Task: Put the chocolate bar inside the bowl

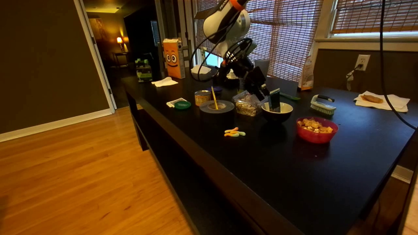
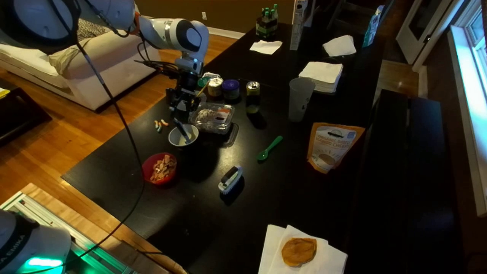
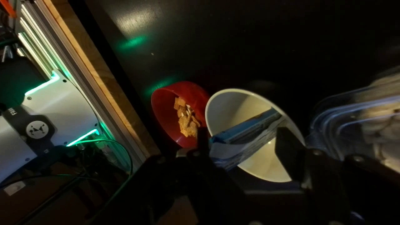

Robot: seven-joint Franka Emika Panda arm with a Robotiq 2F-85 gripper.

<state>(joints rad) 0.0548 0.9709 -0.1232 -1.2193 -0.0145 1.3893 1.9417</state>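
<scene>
Our wrist view shows the gripper (image 3: 242, 134) spread wide, the chocolate bar (image 3: 246, 128) leaning ungripped in the bowl (image 3: 230, 106). Toward its ten o'clock sits a red bowl (image 3: 162, 109) of golden pieces (image 3: 188, 125); at three, a cut-off tub (image 3: 332, 120).

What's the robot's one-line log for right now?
chocolate bar: inside bowl, tilted, sticking out | gripper: open, close by | placing: looks done
</scene>
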